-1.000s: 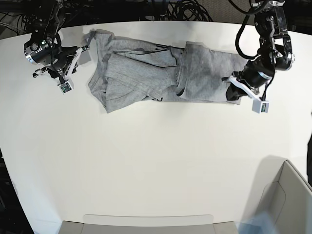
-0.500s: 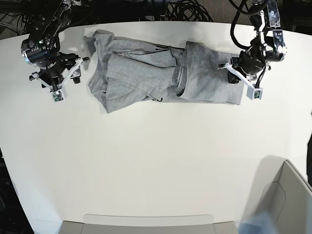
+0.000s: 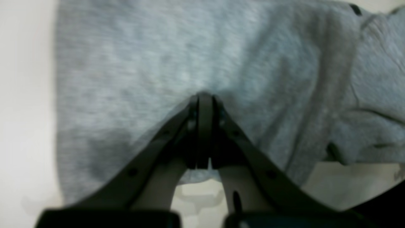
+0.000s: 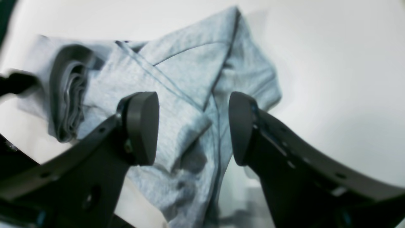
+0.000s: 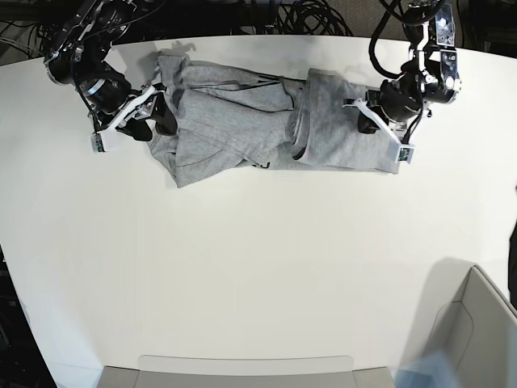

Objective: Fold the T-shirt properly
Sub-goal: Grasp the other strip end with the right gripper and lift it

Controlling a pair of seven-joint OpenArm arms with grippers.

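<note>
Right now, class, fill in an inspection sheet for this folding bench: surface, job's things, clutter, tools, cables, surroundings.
Surface: white table, bare in front of the cloth.
Job's things: grey T-shirt, bunched in a long strip along the far edge, not neatly folded.
Clutter: nothing seen.
Tools: left tool shut, over the shirt's end; whether it pinches cloth cannot be told. Right tool open, over the other end, holding nothing.
Cables: black bundle behind the table.
Surroundings: grey bin at the near corner.

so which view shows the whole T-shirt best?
Base view: the T-shirt lies full length, bunched, across the table's far side. Left wrist shows only blurred grey fabric; right wrist shows one folded end.
</note>
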